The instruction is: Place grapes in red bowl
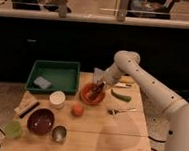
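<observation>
So, biggest thing first: the wooden desk [107, 136] carries everything, and I'll place it all off the red bowl [85, 97], which sits around the middle of the desk's far half. The robot's white arm [152, 88] comes in from the right of the red bowl and bends down toward it. Left of the red bowl and a bit further back is a green tray [63, 72] with a pale blue block [42, 82] lying inside. A maroon bowl [40, 121] sits well to the near left of the red bowl. A white tub [57, 99] is closer on that same side, and an orange fruit [77, 110] is just in front of the red bowl. A metal cup [59, 133] stands further forward and left, beside the maroon bowl. A green vegetable [120, 96] lies just right of the red bowl. The end effector [99, 85] hangs right over the red bowl, dipped into it, and honestly I can't tell if it's clenched or released. The grapes [93, 93] show as a dark clump inside the red bowl's outline, directly under the end effector.
</observation>
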You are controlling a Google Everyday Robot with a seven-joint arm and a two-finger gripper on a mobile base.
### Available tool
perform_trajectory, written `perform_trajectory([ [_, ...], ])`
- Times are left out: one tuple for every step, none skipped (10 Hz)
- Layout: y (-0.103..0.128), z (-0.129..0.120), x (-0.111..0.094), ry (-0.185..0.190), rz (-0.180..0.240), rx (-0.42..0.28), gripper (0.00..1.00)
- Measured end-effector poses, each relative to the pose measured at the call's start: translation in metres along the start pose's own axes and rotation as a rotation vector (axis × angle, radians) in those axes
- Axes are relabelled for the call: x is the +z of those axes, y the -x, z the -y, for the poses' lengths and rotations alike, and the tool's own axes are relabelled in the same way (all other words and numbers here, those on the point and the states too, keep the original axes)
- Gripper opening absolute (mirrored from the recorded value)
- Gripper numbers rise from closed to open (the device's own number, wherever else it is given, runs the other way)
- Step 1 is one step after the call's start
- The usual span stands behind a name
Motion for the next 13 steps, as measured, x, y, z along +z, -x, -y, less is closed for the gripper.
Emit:
perform_trajectory([
  [-0.0002, -0.0004, 0.0008, 0.001, 0.001, 0.000, 0.04],
  [0.0000, -0.0008, 0.0013, 0.002, 0.001, -0.001, 0.06],
  [0.0004, -0.0006, 0.0018, 0.003, 0.001, -0.002, 0.06],
  [0.0008, -0.0003, 0.0020, 0.004, 0.001, -0.003, 0.06],
  [0.0013, -0.0001, 0.0026, 0.005, 0.001, -0.005, 0.06],
  [0.0014, 0.0000, 0.0027, 0.005, 0.001, -0.006, 0.09],
  [0.0010, -0.0001, 0.0027, 0.005, 0.000, -0.006, 0.17],
  [0.0008, -0.0004, 0.0028, 0.006, 0.000, -0.006, 0.29],
  [0.0008, -0.0008, 0.0036, 0.006, 0.000, -0.006, 0.40],
  [0.0009, -0.0012, 0.0045, 0.008, 0.001, -0.006, 0.45],
  [0.0011, -0.0009, 0.0046, 0.008, 0.000, -0.007, 0.61],
  [0.0007, -0.0011, 0.0043, 0.007, 0.000, -0.006, 0.69],
  [0.0011, -0.0009, 0.0048, 0.008, 0.000, -0.007, 0.77],
])
